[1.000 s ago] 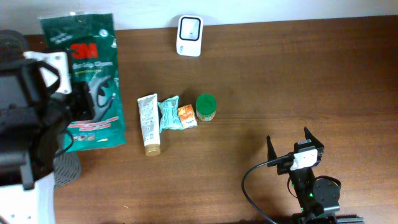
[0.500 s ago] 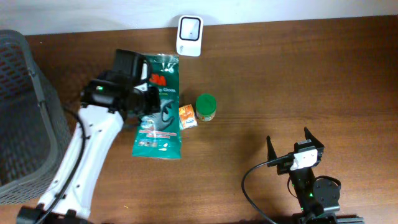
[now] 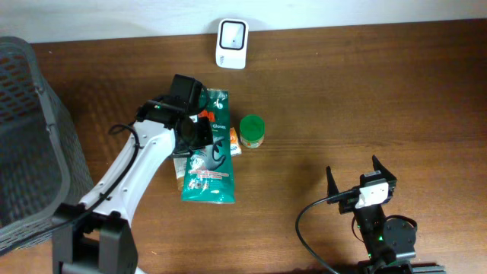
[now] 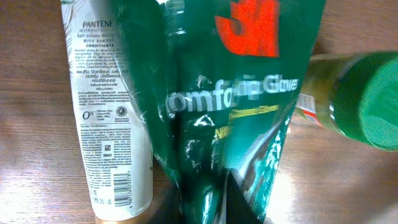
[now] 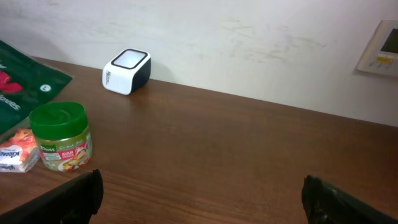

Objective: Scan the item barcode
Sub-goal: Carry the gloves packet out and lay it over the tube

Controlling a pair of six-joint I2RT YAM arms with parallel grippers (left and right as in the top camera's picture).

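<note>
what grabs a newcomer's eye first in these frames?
The green 3M glove pack mid-table, partly covering a Pantene tube beside the green-lidded jar, with the left gripper at its top end. Next, the grey mesh basket filling the table's left edge, and the white scanner at the back edge.

Overhead, wrists low — glove pack (image 3: 209, 171) shared

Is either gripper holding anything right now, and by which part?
Right gripper is open, empty. Left gripper sits at the upper part of the glove pack; a grip cannot be told.
</note>
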